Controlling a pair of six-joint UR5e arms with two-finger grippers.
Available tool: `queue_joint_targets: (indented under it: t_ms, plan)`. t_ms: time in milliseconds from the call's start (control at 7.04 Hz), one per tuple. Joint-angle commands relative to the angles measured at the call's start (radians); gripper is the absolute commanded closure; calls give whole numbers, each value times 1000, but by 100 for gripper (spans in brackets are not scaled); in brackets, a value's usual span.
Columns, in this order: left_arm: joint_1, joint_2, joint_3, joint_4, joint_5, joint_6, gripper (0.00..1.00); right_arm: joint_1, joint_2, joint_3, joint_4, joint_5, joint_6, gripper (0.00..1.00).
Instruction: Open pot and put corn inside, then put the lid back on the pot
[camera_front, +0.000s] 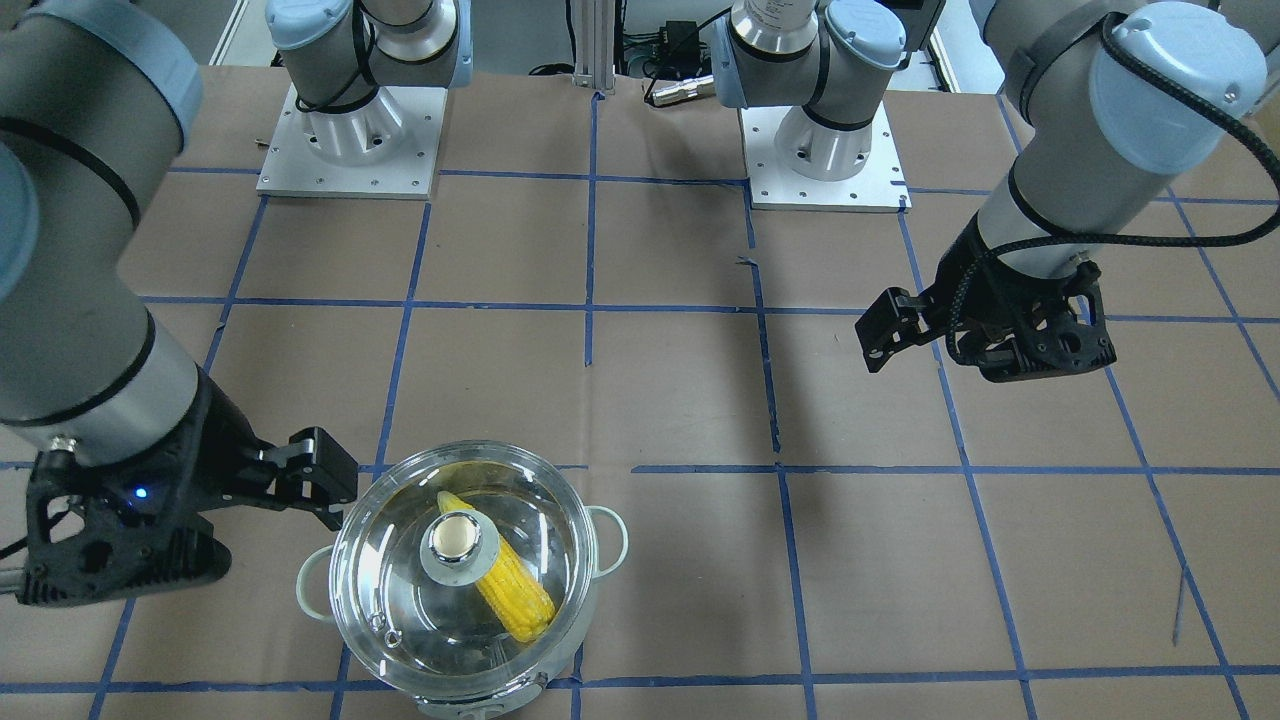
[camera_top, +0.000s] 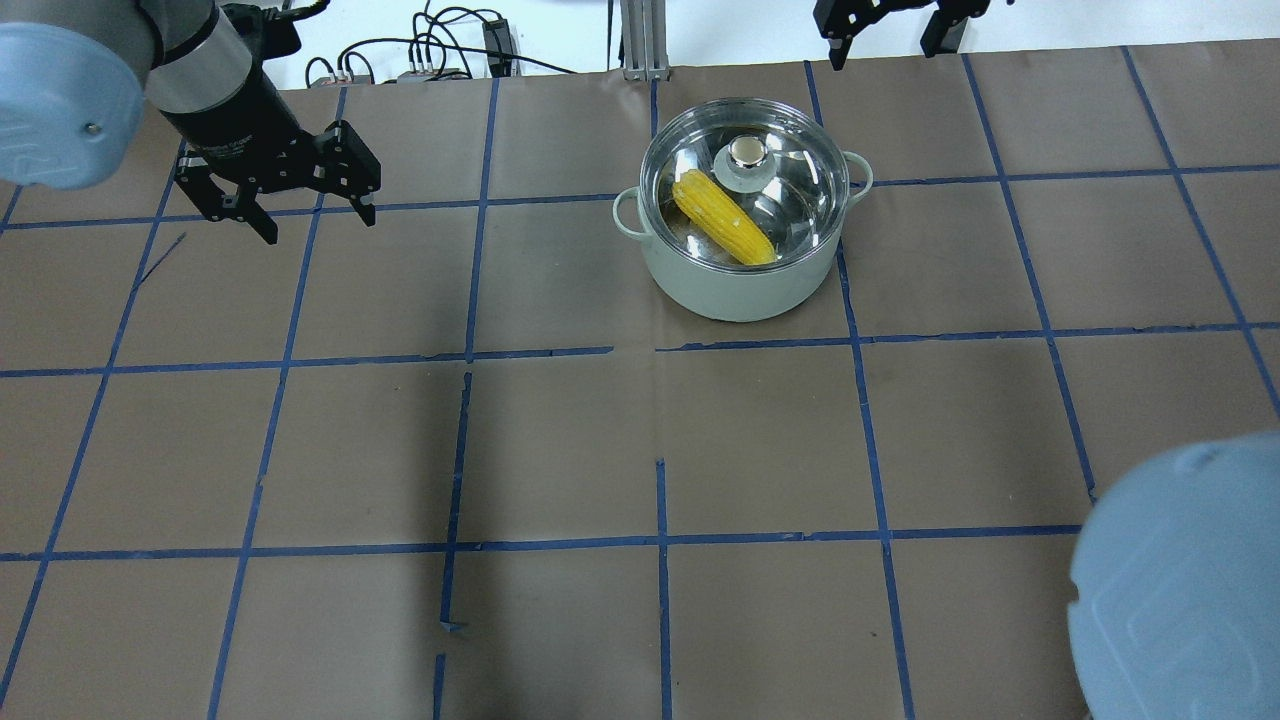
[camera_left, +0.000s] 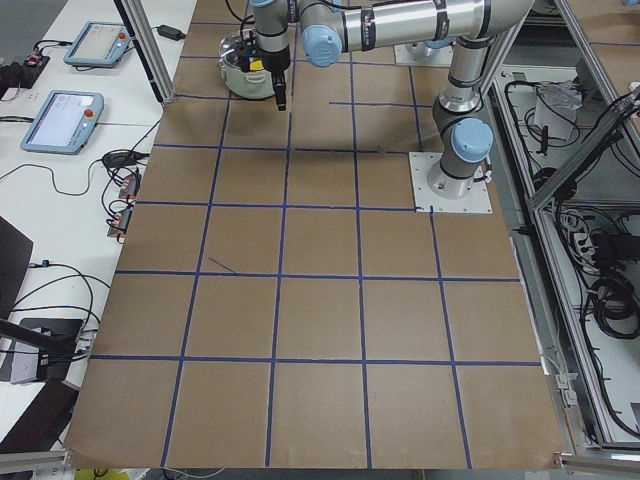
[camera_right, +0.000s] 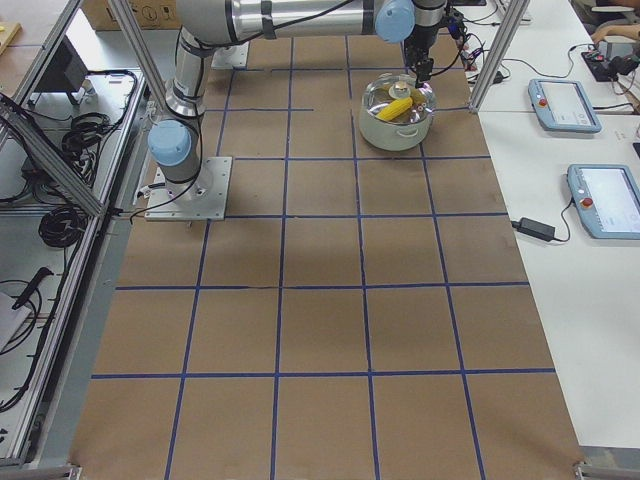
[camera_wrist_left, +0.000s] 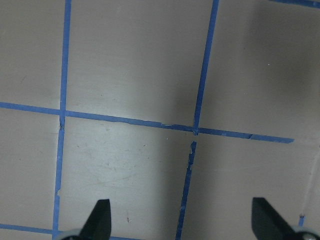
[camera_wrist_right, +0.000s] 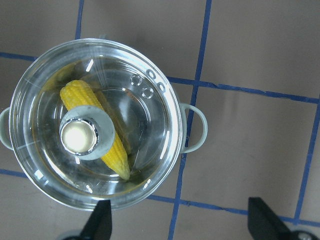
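The mint-white pot (camera_top: 740, 275) stands on the table near its far edge, with the glass lid (camera_top: 790, 205) seated on it. The yellow corn (camera_top: 725, 218) lies inside, seen through the glass. In the right wrist view the lid (camera_wrist_right: 145, 130), its shiny knob (camera_wrist_right: 78, 136) and the corn (camera_wrist_right: 116, 152) show up left of centre. My right gripper (camera_wrist_right: 180, 222) is open and empty, above the table beside the pot; it also shows in the overhead view (camera_top: 885, 35). My left gripper (camera_top: 305, 212) is open and empty over bare table far to the pot's left (camera_wrist_left: 182, 220).
Brown paper with blue tape grid lines (camera_top: 660, 345) covers the table. The two arm bases (camera_front: 350, 140) (camera_front: 825, 150) stand at the robot's edge. Teach pendants (camera_right: 605, 200) and cables lie on the side bench beyond the far edge.
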Motion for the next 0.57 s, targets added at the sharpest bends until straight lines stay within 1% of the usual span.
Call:
queue_joint_targets:
  t_ms: [0, 284, 426]
  plan:
    - [0, -2, 0, 4, 0, 0, 0, 0, -162, 180, 5, 2, 7, 4]
    - [0, -4, 0, 4, 0, 0, 0, 3, -274, 300, 3, -6, 10, 4]
    - [0, -4, 0, 4, 0, 0, 0, 3, -299, 324, 96, -11, 9, 2]
